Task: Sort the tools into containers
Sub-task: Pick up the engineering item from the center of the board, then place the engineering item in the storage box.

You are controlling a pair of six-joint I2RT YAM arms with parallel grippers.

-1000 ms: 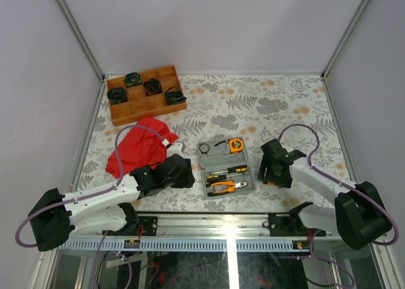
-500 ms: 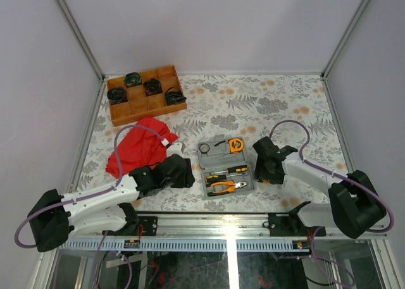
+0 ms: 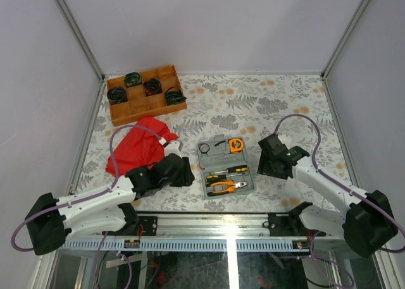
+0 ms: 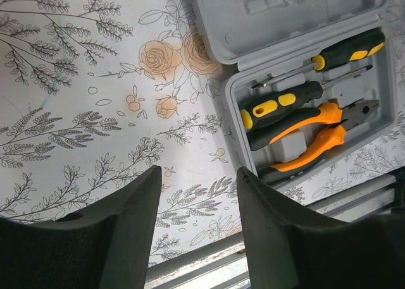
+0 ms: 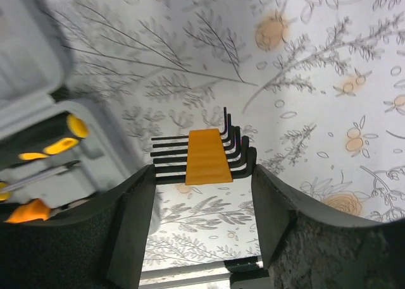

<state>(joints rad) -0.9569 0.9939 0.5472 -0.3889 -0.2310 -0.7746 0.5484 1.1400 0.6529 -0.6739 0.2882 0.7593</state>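
Observation:
The grey tool case (image 3: 212, 157) lies open mid-table. Its lower half holds orange-and-black pliers (image 3: 226, 186) and two screwdrivers (image 3: 226, 171); an orange tape measure (image 3: 236, 144) sits in the lid. My right gripper (image 3: 274, 164) hangs just right of the case, shut on a set of black hex keys in an orange holder (image 5: 205, 156), which spans from one fingertip to the other of that gripper (image 5: 202, 172). My left gripper (image 3: 182, 172) stands open left of the case, its jaws (image 4: 197, 175) holding nothing above the floral cloth. The pliers (image 4: 310, 134) and screwdrivers (image 4: 278, 105) show at its right.
A brown wooden tray (image 3: 149, 115) with black coiled bundles stands at the back left. A red cloth (image 3: 142, 150) lies crumpled beside my left arm. A metal rail (image 3: 221, 222) runs along the table's near edge.
My right gripper has closed onto the hex key set and moved up and slightly back from the table. The left arm has barely shifted.

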